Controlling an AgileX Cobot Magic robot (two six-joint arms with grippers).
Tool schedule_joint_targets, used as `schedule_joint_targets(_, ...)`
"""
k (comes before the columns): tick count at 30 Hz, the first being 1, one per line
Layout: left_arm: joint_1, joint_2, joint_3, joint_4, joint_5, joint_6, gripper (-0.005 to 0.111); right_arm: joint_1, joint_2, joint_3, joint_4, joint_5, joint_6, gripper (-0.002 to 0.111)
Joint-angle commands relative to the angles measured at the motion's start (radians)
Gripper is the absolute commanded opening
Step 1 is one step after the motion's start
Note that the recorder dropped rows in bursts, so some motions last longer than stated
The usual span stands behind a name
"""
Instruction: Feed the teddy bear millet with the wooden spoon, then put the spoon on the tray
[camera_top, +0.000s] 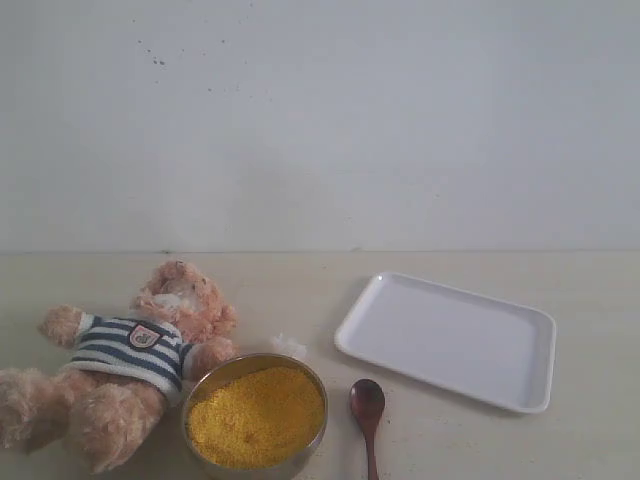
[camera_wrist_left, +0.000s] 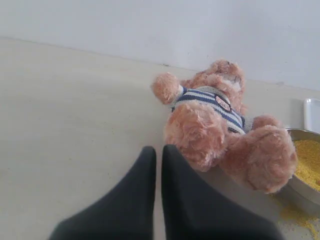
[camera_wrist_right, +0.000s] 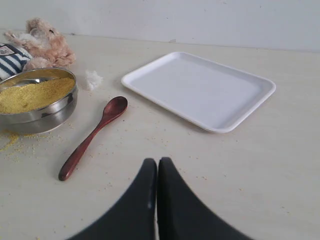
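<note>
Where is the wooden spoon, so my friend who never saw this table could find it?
Start at the pale table and find the big white tray. Between it and the shiny metal bowl of yellow millet lies the wooden spoon, flat on the table. It is the only dark reddish-brown thing there, thin, with an oval end and straight handle.

Exterior view front-on and slightly raised; wrist views low, close, forward-facing; teddy bear (camera_top: 130, 350) and bowl (camera_top: 218, 376) common to all.
</note>
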Motion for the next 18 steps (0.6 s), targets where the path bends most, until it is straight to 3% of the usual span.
schedule_joint_targets(1, -0.044, -0.004, -0.003, 0.006, -0.015, 0.012, 0.004, 0.001, -0.005, 0.000, -0.005, -0.004, 0.000, 0.000)
schedule_joint_targets(13, -0.057, -0.004, -0.003, 0.056, -0.028, 0.140, 0.004, 0.001, -0.005, 0.000, -0.005, -0.004, 0.000, 0.000)
schedule_joint_targets(16, -0.055, -0.004, -0.003, 0.162, -0.128, 0.277, 0.004, 0.001, -0.005, 0.000, -0.005, -0.004, 0.000, 0.000)
schedule_joint_targets(18, -0.055, -0.004, -0.003, 0.112, -0.243, 0.239, 0.004, 0.001, -0.005, 0.000, -0.005, -0.004, 0.000, 0.000)
